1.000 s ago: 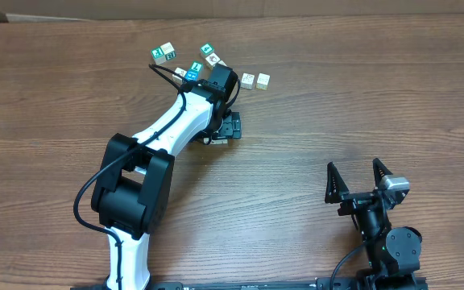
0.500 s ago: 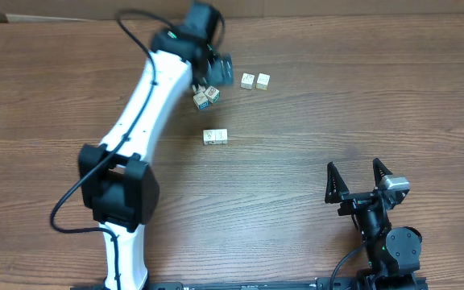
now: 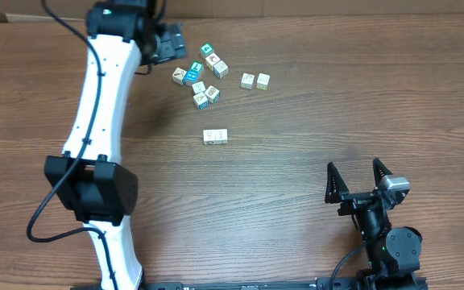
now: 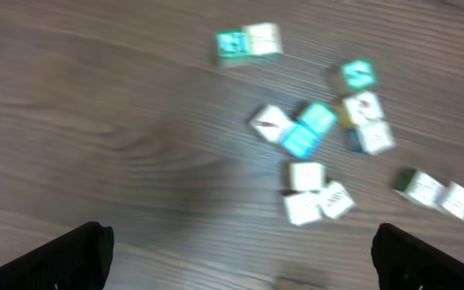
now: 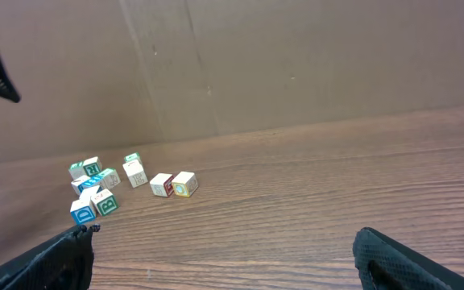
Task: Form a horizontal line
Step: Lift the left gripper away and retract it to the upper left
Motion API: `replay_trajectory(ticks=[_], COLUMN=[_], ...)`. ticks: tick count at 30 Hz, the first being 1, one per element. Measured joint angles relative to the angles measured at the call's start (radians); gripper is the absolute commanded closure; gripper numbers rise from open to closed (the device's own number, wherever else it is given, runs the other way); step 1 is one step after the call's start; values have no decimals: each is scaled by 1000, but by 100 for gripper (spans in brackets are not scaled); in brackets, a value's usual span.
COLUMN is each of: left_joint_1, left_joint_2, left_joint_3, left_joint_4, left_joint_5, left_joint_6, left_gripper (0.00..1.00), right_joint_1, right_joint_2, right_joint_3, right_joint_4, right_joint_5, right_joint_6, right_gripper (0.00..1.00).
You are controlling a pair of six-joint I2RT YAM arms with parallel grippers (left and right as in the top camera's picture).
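Note:
The horizontal line is two pale cubes touching side by side at mid-table; it is partly in the left wrist view. My left gripper is far from it, at the back of the table just left of the loose cube cluster. It is open and holds nothing. The blurred left wrist view has its dark fingertips wide apart over bare wood, with the cluster ahead. My right gripper rests open at the front right, empty.
A separate pair of pale cubes lies right of the cluster, also seen from the wrists. A teal and a white cube lie farther back. A cardboard wall bounds the table's far edge.
My left arm has swung from mid-table up to the far left, leaving the two touching cubes behind. The right arm has not moved.

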Motion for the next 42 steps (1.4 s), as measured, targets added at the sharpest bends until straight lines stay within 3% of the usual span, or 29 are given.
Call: replay_trajectory(ticks=[13,42], left_joint_1=[243,255], left_joint_2=[0,0], left_joint_3=[0,0], left_joint_4=[-60,-60], left_joint_5=[-32,-32], left_joint_6=[0,0], left_gripper=[0,0], right_joint_1=[0,0], right_joint_2=[0,0], right_joint_3=[0,0], right_joint_4=[0,1], right_joint_5=[0,7], right_joint_6=[0,0], right_gripper=[0,0])
